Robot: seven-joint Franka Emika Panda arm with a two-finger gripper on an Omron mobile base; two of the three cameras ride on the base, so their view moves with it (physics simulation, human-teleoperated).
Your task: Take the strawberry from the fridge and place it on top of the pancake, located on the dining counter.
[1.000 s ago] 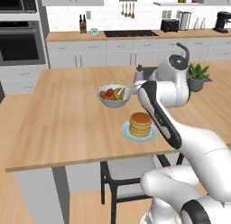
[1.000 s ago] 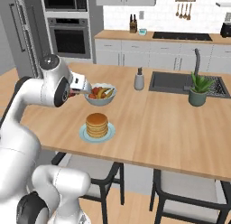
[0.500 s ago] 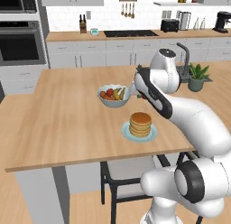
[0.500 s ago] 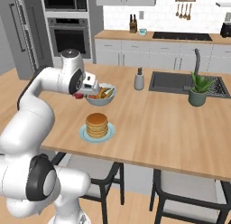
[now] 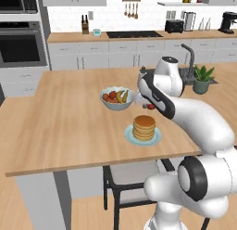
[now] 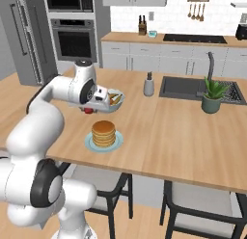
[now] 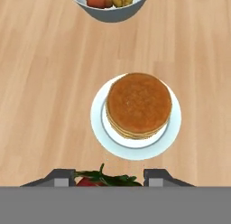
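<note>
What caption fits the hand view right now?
End effector holding the strawberry above the dining counter, short of the pancake on its plate.

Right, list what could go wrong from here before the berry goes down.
1. The gripper, shut on the strawberry, hangs beside the pancake, not over it; released here, the berry would likely land on the dining counter.
2. The fruit bowl sits close to the arm's path, so a wide swing could nudge it.
3. The stack's top is small; the berry may roll off onto the plate.
</note>
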